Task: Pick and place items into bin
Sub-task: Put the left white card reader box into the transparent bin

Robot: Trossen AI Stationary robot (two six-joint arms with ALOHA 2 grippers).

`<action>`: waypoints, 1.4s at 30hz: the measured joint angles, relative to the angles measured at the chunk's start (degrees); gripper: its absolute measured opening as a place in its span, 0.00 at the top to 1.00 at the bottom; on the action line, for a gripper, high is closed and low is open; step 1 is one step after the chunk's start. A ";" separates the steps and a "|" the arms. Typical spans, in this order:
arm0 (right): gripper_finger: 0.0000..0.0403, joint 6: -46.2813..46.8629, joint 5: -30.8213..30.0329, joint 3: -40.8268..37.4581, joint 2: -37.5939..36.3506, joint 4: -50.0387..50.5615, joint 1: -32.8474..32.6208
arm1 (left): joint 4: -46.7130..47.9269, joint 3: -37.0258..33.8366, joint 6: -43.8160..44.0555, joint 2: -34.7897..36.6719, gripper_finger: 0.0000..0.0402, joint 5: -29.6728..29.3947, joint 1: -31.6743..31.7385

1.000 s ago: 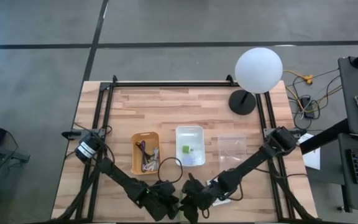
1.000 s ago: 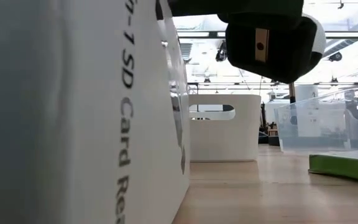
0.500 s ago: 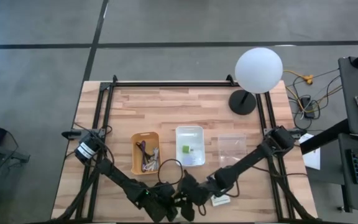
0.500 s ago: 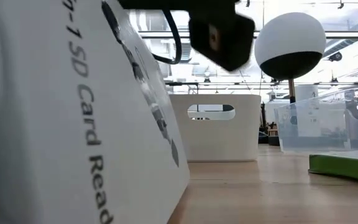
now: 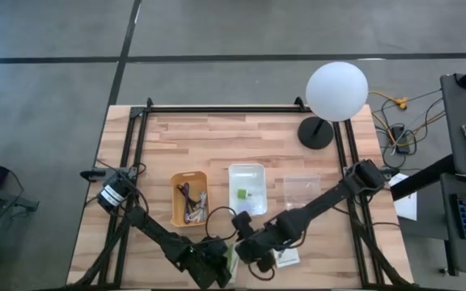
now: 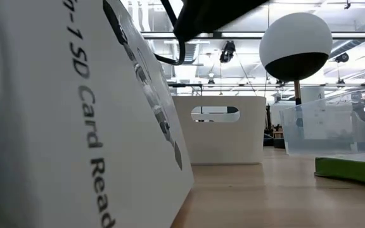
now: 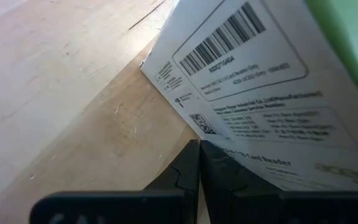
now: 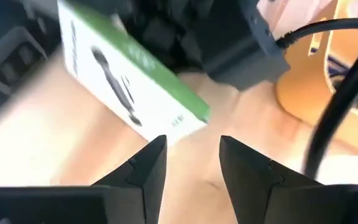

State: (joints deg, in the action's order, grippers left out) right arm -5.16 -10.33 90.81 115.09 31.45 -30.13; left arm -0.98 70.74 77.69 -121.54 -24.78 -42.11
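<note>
A white card-reader box with a green edge [image 6: 75, 126] stands tilted on its lower edge near the table's near edge, beside my left gripper [image 7: 199, 165], which is shut. The left wrist view shows the box's barcode face [image 7: 247, 81]. My right gripper [image 8: 188, 155] is open and hovers a little way from the box [image 8: 129, 93], touching nothing. A second such box [image 5: 285, 258] lies flat on the table. A tiny green block [image 5: 241, 194] sits in the white bin [image 5: 247, 170]. Dark and grey cables [image 5: 191, 206] lie in the orange bin [image 5: 176, 198]. My left gripper's shut fingers [image 7: 188, 171] lie against the barcode face of the box near its lower edge [image 7: 229, 155]. The fingers come slanting down at the table. The box leans tilted over them with its lower edge on the wood.
A clear plastic container [image 5: 300, 192] stands to the right of the white bin. A white globe lamp [image 5: 336, 89] stands at the far right corner. Black frame rails run along both table sides. Bare wood lies between the bins and the far edge.
My right gripper has drawn back from the near edge toward the bins and risen, leaving the low view. The box beside the left gripper has tipped from nearly upright to a clear lean.
</note>
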 joint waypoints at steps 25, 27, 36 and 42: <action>0.66 -13.20 10.60 -0.09 0.29 -0.77 5.29 | 0.49 0.85 -0.04 0.55 1.00 -2.38 1.41; 0.66 -13.09 11.19 -0.23 0.29 -1.01 5.42 | 0.53 0.85 -0.04 0.55 1.00 -2.57 1.65; 0.66 -12.70 12.95 -2.52 0.37 -4.82 5.64 | 0.49 0.87 -0.63 0.55 1.00 -2.42 2.96; 0.66 -12.40 13.84 -3.95 0.37 -4.86 5.66 | 0.93 1.92 -4.16 0.52 1.00 -2.26 3.96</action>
State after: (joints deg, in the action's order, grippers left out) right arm -17.56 3.51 86.86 115.46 26.59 -24.47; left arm -0.05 72.66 73.53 -121.02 -27.04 -38.15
